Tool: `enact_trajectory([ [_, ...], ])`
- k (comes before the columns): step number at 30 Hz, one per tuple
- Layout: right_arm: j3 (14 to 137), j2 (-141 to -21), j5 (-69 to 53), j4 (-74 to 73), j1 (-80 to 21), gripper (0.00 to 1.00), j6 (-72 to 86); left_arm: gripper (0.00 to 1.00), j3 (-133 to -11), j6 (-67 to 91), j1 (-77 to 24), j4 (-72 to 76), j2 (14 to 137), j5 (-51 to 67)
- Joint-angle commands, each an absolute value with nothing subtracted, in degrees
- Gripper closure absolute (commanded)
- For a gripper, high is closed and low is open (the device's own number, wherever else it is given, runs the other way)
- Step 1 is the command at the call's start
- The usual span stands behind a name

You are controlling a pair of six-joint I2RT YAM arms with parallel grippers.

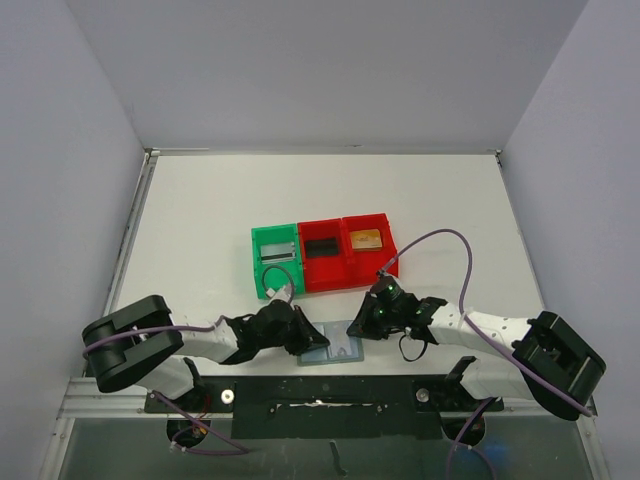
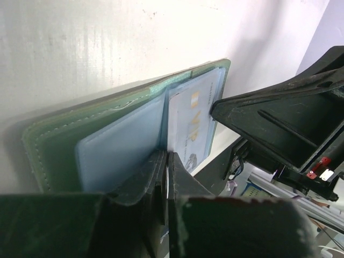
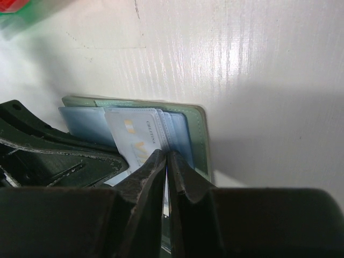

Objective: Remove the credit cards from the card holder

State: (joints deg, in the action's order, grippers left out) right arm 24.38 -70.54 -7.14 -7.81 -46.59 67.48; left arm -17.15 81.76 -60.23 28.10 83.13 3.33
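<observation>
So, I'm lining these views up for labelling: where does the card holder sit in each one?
Top external: card holder low centre, nearer than the red bins.
Left wrist: holder centre-left, lying open.
Right wrist: holder left of centre, green border on its right.
Shared landmark: the credit card with yellow print, seen in both wrist views; too small to read from above.

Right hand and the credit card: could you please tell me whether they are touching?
Touching. The right wrist view shows the right hand shut on the lower edge of the credit card.
</observation>
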Motion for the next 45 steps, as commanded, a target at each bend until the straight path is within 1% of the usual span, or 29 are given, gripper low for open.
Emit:
enact_trajectory([
  [1,23.33,-69.42,-5.57,-10.53,-47.19,0.91,66.95,1.0,-15.81,83.13,-60.47,29.76,80.63,1.88],
  [6,23.02,-68.82,-5.35,-10.72,-47.1,0.91,67.03,1.0,-14.57,83.64,-60.38,25.75,76.55,-0.84],
  [15,26.26,-66.9,-5.64,-10.93,-47.09,0.89,64.25,1.0,-13.1,83.8,-60.29,24.52,73.51,-1.49],
  [21,29.0,-64.3,-7.51,-9.26,-47.37,0.75,61.89,1.0,-13.68,83.17,-60.29,24.52,73.46,-1.58],
  [24,29.26,-64.67,-9.61,-6.75,-47.43,0.72,61.25,1.0,-14.18,82.68,-60.25,24.52,73.88,-1.41],
  [29,28.62,-68.53,-13.04,-1.93,-47.7,0.72,61.53,1.0,-14.5,82.53,-60.29,25.1,74.74,-0.85],
  [33,28.67,-72.69,-13.28,-2.94,-47.71,0.74,62.39,1.0,-14.41,82.58,-60.29,25.29,75.06,-0.55],
  [35,28.3,-74.0,-13.08,-3.22,-47.81,0.76,62.72,0.97,-14.4,82.62,-60.29,25.29,75.06,-0.61],
  [41,26.8,-74.83,-11.55,-4.53,-47.9,0.79,63.96,0.8,-14.42,83.03,-60.21,25.97,75.38,-0.42],
  [45,26.13,-74.62,-11.25,-4.55,-47.83,0.8,64.09,0.75,-14.16,83.59,-60.16,28.08,76.67,0.18],
])
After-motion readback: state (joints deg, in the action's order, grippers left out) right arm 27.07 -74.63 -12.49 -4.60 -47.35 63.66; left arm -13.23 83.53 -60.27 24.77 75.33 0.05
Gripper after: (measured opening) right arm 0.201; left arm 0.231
